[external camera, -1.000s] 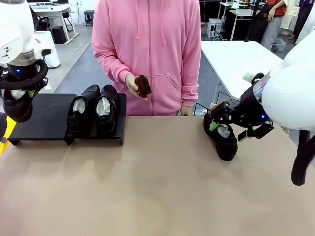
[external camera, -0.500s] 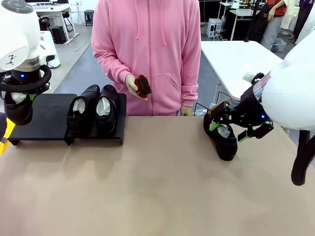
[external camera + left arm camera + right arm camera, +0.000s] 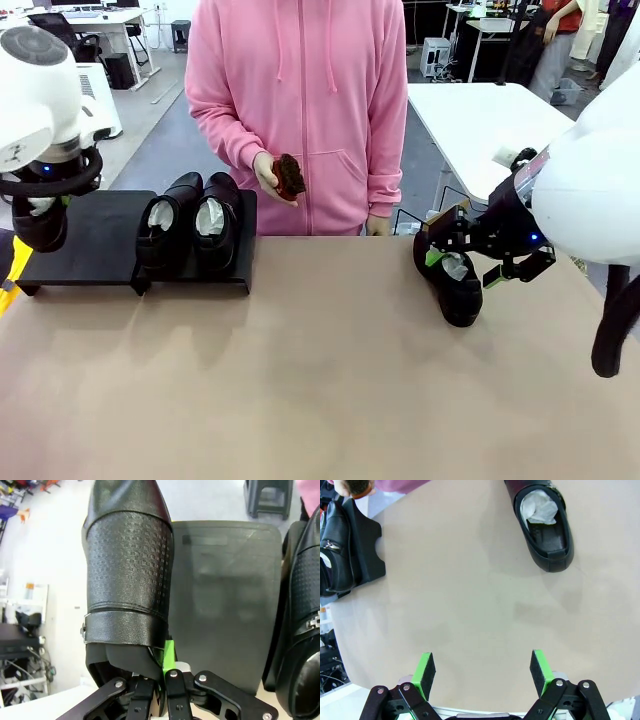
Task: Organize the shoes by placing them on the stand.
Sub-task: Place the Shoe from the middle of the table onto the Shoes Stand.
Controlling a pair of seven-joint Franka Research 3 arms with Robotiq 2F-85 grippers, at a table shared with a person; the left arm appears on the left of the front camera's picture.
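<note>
Front view: the left hand (image 3: 45, 205) is clamped on a shoe (image 3: 35, 232) hanging over the stand's (image 3: 100, 245) bare left end; two shoes (image 3: 190, 230) sit on its right end. Left wrist view: the pinch is at the opening's right rim, and the shoe (image 3: 127, 580) seems to overhang the platform's (image 3: 225, 600) outer edge, so shift toward the neighbour shoe (image 3: 300, 630), then lower it level. Right wrist view: the right hand (image 3: 482, 672) gapes wide, holding nothing, above the bench (image 3: 470, 605), with the last shoe (image 3: 542, 520) well apart

Left hand (image 3: 161, 656) tight; right hand (image 3: 482, 667) wide.
</note>
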